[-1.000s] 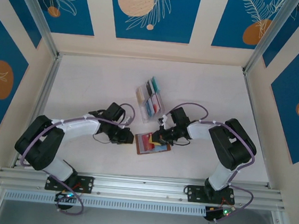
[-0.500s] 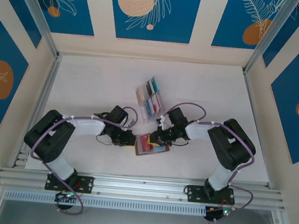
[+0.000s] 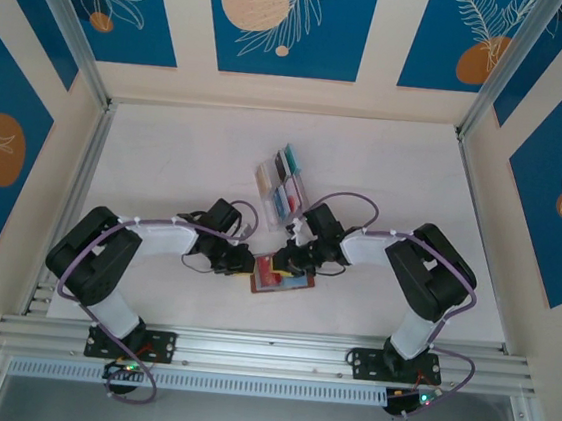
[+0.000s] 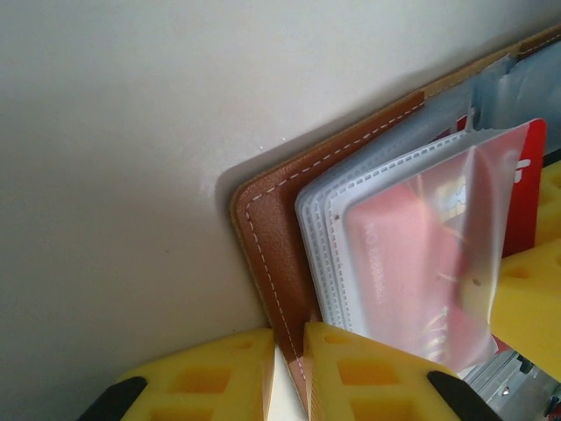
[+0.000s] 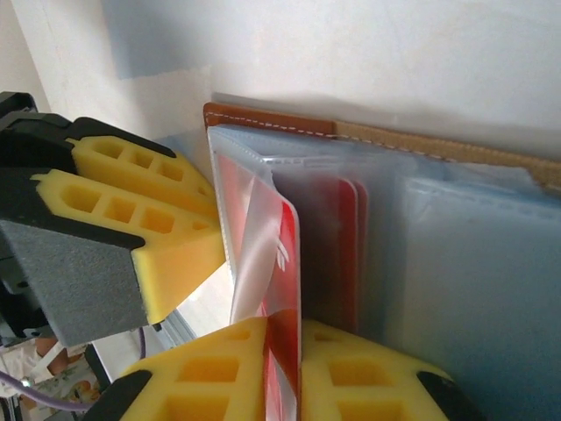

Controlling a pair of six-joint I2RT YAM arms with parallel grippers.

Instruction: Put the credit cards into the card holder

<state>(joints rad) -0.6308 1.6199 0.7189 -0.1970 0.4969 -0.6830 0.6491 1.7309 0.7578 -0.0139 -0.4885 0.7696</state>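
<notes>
My left gripper (image 4: pixel 287 355) was nearly closed, pinching the stitched leather edge of the card holder (image 4: pixel 267 228). The holder lay open on the table (image 3: pixel 166 158) between the two arms, toward the near edge. My right gripper (image 5: pixel 282 351) had the red card (image 5: pixel 285 241) between its pads, card on edge and partly inside a clear pocket (image 5: pixel 250 254) of the holder. Pads sat close on both faces; couldn't tell if they were actually clamping. The other cards (image 3: pixel 285 176) sat in the clear rack (image 3: pixel 264 184), just beyond the holder.
</notes>
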